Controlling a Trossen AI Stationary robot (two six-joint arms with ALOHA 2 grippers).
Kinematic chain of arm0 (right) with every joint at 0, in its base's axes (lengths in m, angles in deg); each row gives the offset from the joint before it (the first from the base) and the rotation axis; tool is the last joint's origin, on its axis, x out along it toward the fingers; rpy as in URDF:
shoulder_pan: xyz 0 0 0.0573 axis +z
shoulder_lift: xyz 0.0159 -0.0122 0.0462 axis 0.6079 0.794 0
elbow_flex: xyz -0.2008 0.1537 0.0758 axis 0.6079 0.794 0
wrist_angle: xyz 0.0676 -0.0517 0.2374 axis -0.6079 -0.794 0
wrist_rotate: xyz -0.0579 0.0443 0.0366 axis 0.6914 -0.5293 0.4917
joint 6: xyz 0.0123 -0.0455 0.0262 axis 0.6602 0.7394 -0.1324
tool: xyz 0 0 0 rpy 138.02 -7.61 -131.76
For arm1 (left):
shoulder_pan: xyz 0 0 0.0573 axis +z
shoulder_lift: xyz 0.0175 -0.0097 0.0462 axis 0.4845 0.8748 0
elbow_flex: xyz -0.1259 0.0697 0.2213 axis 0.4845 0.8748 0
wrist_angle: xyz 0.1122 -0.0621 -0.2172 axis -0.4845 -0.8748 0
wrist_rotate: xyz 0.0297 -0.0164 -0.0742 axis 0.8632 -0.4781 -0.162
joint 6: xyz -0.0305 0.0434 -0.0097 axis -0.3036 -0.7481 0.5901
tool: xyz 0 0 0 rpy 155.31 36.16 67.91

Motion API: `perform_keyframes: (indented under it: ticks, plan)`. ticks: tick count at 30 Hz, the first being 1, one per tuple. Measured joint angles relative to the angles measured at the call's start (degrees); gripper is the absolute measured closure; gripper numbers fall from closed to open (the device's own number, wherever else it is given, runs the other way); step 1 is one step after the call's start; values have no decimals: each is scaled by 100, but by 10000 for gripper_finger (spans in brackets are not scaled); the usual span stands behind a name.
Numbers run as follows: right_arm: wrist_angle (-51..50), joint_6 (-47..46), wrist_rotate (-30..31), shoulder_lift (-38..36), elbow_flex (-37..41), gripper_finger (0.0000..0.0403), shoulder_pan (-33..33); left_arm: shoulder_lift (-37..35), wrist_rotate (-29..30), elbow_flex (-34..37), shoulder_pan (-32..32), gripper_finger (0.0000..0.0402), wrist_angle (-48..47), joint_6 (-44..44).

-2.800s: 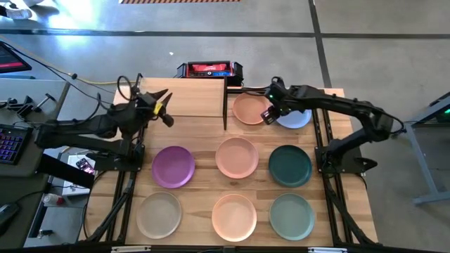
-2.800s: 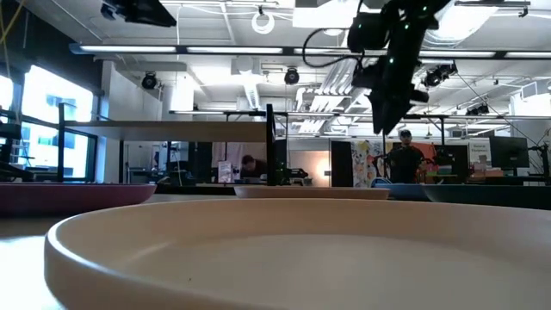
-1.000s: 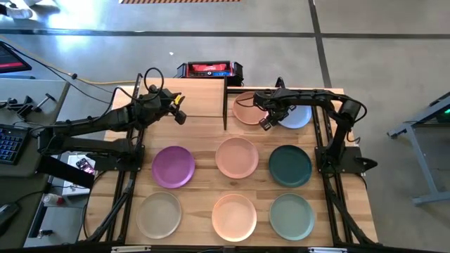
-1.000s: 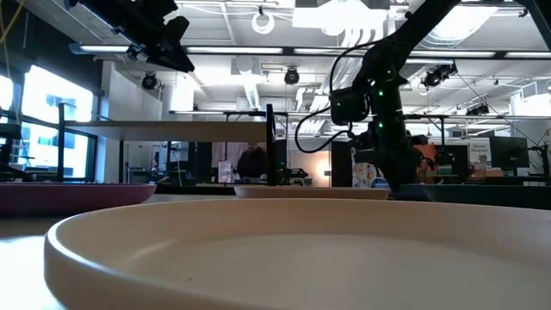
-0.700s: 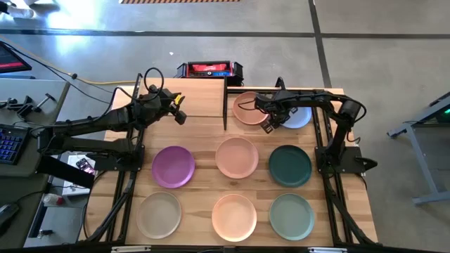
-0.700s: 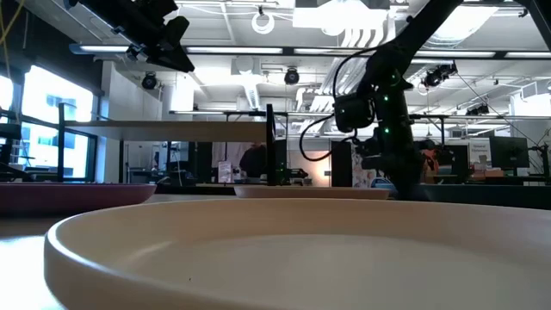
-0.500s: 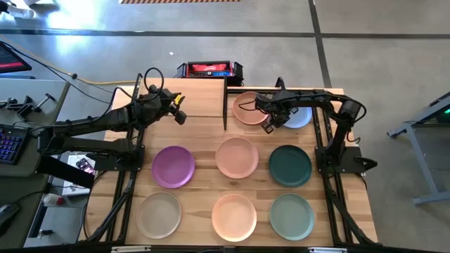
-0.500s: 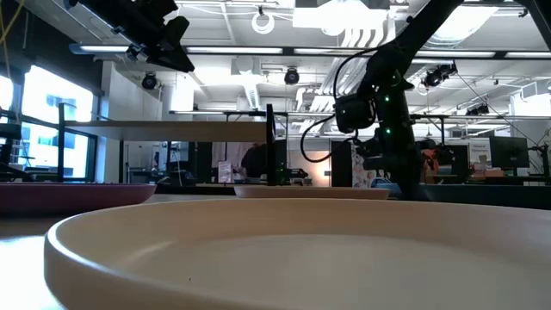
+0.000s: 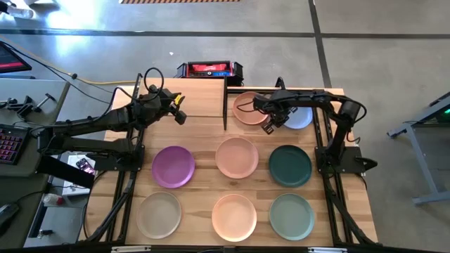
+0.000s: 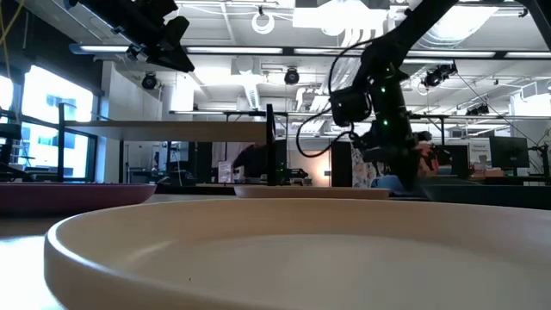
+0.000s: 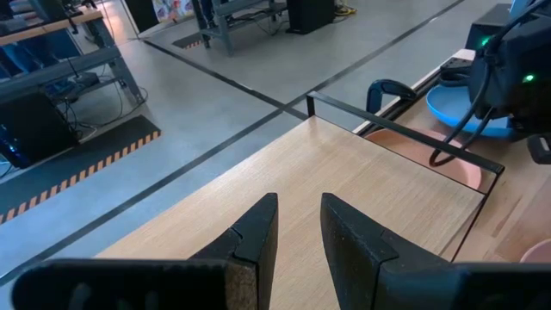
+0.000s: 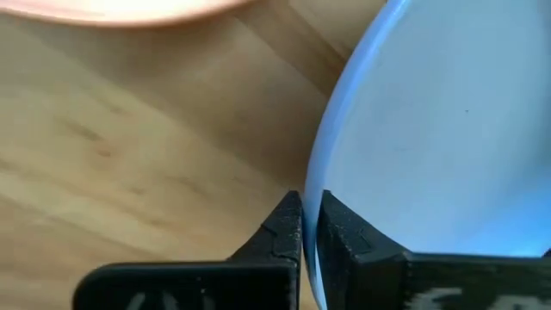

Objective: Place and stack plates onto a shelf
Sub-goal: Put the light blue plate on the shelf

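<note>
A light blue plate (image 9: 299, 117) lies at the table's far right, with a peach plate (image 9: 247, 109) to its left. My right gripper (image 9: 271, 126) (image 12: 302, 215) is shut on the blue plate's rim. My left gripper (image 9: 177, 114) (image 11: 299, 220) hovers open above the light-wood shelf (image 9: 197, 98) at the far left, holding nothing. Several other plates rest flat on the table in two rows: purple (image 9: 173, 166), pink (image 9: 237, 157), dark teal (image 9: 290, 165), beige (image 9: 159, 214), peach (image 9: 234, 216) and sage green (image 9: 291, 215). My right gripper pinches the light blue plate's raised rim (image 12: 315, 181) on its left near side, next to the peach plate. One finger stands inside the rim and one outside. The fingers (image 12: 284, 226) come steeply from above. The plate seems to lie flat on the table.
A black upright post (image 9: 225, 104) marks the shelf's right end, close to the peach plate. A red and black box (image 9: 209, 69) sits beyond the table's far edge. The right arm (image 10: 379, 95) reaches down at the far right; a near plate (image 10: 275, 250) fills the low view.
My right gripper has shut on the light blue plate's rim and has shifted slightly toward the plate, its wrist tipping a little. The plate stays where it was.
</note>
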Motion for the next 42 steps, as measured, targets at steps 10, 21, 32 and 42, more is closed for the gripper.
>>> perform_keyframes:
  ticks: [10,21,32,42]
  plan:
    - [-701,-49,167,0,-918,403,486,0,0,0,0,323,0,-2]
    - [-1737,-273,570,0,-2158,403,602,0,-1,0,0,323,0,-8]
    - [-1610,282,713,0,-3824,403,602,-21,-1,2,0,323,-4,475]
    - [410,1573,614,-4,-4774,403,602,-107,-10,4,-2,323,12,1038]
